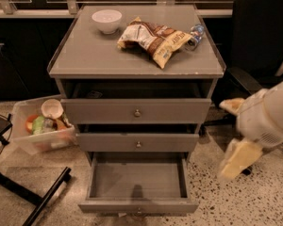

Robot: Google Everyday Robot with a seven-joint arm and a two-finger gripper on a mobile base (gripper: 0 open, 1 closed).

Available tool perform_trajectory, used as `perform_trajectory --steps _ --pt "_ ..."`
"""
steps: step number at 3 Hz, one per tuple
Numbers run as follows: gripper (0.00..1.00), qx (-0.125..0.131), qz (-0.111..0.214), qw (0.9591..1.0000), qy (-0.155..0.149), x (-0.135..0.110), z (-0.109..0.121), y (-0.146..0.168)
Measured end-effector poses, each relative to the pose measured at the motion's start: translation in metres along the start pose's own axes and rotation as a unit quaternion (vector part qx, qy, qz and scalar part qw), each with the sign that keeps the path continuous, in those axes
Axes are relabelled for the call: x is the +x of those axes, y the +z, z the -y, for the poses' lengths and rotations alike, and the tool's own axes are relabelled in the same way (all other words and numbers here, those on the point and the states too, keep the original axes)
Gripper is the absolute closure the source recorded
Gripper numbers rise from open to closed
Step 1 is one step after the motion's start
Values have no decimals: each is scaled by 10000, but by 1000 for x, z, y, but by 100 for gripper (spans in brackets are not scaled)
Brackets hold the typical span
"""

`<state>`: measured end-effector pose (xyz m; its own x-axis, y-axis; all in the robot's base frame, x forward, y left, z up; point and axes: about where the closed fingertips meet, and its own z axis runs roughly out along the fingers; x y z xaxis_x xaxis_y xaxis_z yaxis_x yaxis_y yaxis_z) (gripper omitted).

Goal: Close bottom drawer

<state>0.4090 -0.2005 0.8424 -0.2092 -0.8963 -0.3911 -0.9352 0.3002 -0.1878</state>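
Bottom drawer (137,181) stands pulled out of the grey cabinet (92,55). Gripper (225,138) hangs at its 2 o'clock, apart, fingers (238,158) spread wide.

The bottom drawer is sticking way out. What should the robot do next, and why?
Probably bring the gripper down and across to the front of the bottom drawer. That drawer is pulled far out, while the gripper hangs off to the right of the cabinet, touching nothing, so it likely needs to get in front before it can push.
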Motion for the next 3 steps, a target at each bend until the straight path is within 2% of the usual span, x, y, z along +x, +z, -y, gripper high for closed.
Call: perform_trajectory --steps 1,2,3 --pt "0 -239 232 9981 524 25 -52 101" --pt "0 -240 232 9981 524 25 -52 101" --pt "0 -399 326 9974 512 26 -54 109"
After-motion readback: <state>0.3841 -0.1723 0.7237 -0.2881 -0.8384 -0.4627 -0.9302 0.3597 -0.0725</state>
